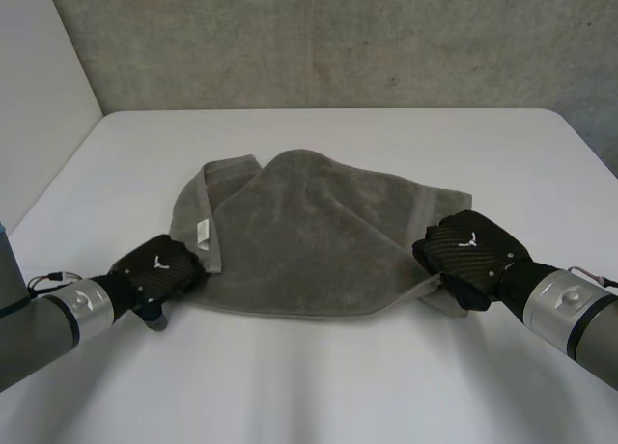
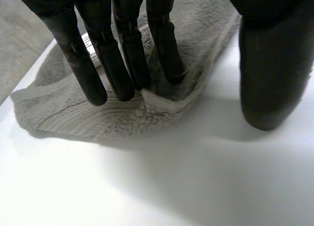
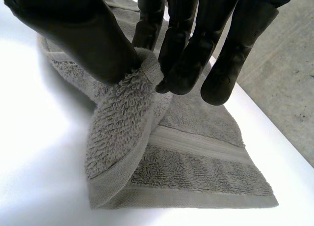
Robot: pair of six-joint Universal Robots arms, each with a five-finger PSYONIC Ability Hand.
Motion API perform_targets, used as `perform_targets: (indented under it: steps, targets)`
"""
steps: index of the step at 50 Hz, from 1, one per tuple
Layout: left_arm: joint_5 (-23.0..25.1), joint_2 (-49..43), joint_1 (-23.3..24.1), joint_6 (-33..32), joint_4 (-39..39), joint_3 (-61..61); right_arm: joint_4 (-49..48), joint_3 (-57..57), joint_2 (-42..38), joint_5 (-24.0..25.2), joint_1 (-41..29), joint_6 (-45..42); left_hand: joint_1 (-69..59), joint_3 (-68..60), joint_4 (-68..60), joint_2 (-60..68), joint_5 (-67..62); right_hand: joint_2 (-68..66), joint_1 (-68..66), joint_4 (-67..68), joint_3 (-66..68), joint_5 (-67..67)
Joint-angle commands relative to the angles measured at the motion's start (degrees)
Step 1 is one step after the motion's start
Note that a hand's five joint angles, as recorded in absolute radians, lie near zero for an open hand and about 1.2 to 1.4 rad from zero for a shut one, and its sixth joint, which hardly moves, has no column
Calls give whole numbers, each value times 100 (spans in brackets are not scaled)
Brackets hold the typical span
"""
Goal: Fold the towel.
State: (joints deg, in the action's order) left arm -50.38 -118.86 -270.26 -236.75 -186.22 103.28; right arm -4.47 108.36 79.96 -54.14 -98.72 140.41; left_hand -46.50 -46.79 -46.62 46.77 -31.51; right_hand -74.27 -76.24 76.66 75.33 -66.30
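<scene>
Towel: we found the grey towel (image 1: 319, 236) lying rumpled in the middle of the white surface (image 1: 319, 386), not spread flat, with a pretty uneven outline.
Left robot hand (image 1: 159, 265): it sat at the towel's near left corner and looked released to us. In its wrist view the fingers (image 2: 117, 73) were straight and pressed down on the towel's edge, with a small ridge of cloth pushed up at the fingertips. The thumb (image 2: 270, 78) rested on bare surface beside the cloth, apart from it.
Right robot hand (image 1: 468, 251): this one was at the near right corner and was grasping the towel. Its wrist view showed a fold of cloth lifted and pinched between thumb (image 3: 78, 34) and fingers (image 3: 196, 54), while the rest of that corner lay flat underneath.
Tag: a little white tag (image 1: 204, 233) showed on the hem band along the towel's left side, just beside the left robot hand.
Backdrop: a grey wall (image 1: 338, 39) stood behind the surface.
</scene>
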Motion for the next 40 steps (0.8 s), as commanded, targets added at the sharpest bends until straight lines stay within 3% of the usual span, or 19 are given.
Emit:
perform_targets:
  steps: [1, 40]
  targets:
    - [-173, -40, 8, 427, -195, -106, -1, 1, -59, 0, -6, -5, -341, -312, -328, 314, -839, -573, -376, 334, 467, -370]
    - [-306, 162, 184, 964, -248, -291, 16, 10, -147, -18, -24, -58, -409, -380, -396, 382, -907, -573, -376, 334, 467, -370]
